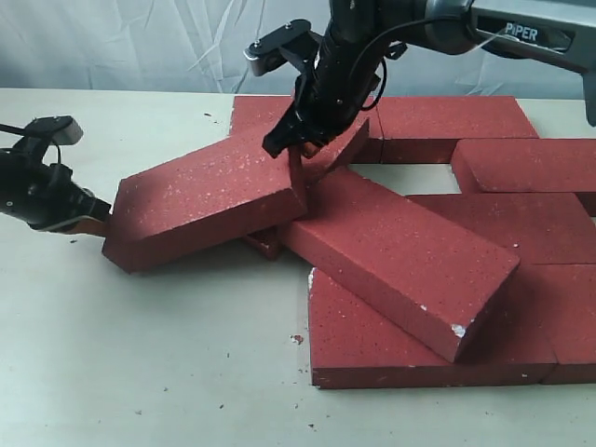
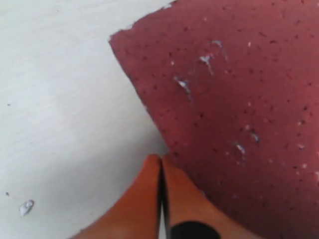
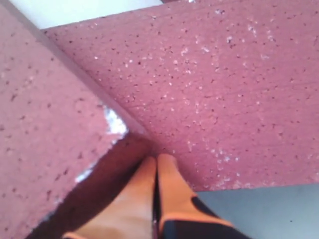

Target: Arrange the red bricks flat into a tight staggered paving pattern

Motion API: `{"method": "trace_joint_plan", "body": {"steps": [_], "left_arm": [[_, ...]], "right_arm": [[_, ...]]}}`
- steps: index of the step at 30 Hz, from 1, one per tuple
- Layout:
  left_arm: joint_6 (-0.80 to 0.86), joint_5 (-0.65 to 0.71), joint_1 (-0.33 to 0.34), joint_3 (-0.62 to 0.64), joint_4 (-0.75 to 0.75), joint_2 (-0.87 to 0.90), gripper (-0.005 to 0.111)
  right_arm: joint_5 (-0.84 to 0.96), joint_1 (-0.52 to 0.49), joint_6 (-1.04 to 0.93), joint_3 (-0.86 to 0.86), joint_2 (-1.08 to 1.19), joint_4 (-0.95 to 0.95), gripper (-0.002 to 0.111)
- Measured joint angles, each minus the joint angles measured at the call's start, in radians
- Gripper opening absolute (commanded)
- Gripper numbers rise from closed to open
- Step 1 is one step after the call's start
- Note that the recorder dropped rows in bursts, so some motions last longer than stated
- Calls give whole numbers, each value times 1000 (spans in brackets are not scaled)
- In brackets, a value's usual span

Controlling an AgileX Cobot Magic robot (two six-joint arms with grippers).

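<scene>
Several red bricks lie in a loose heap. One brick (image 1: 209,209) leans tilted at the left, its low end on the table. A second tilted brick (image 1: 400,256) lies diagonally over flat bricks (image 1: 372,349). More flat bricks (image 1: 447,116) sit at the back and right. My left gripper (image 1: 93,223) is shut, its orange fingertips (image 2: 160,159) touching the edge of the left brick (image 2: 239,99). My right gripper (image 1: 291,144) is shut and points down into the corner where two bricks (image 3: 209,89) (image 3: 45,149) meet; its tips (image 3: 156,159) hold nothing.
The pale table (image 1: 140,372) stretches to the left and front of the heap. A small gap of bare table (image 1: 410,177) shows among the back bricks. Small chips (image 1: 296,339) lie on the table. A white curtain (image 1: 112,42) hangs behind.
</scene>
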Motion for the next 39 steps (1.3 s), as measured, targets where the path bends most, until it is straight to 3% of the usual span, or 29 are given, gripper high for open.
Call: {"method": "trace_joint_plan", "body": {"steps": [3, 9, 11, 27, 35, 39], "left_arm": [[0, 25, 23, 0, 38, -53, 0], [-4, 34, 194, -4, 85, -177, 0], [-4, 14, 217, -4, 87, -177, 0], [0, -93, 240, -6, 161, -58, 0], [-3, -112, 326, -6, 126, -66, 0], [-4, -115, 349, -6, 91, -66, 0]], "right_arm": [[58, 13, 1, -63, 0, 18, -1], [99, 114, 4, -124, 7, 50, -1], [104, 141, 4, -124, 20, 53, -1], [122, 203, 4, -124, 140, 83, -1], [186, 208, 0, -124, 140, 116, -1], [195, 208, -29, -124, 138, 41, -1]]}}
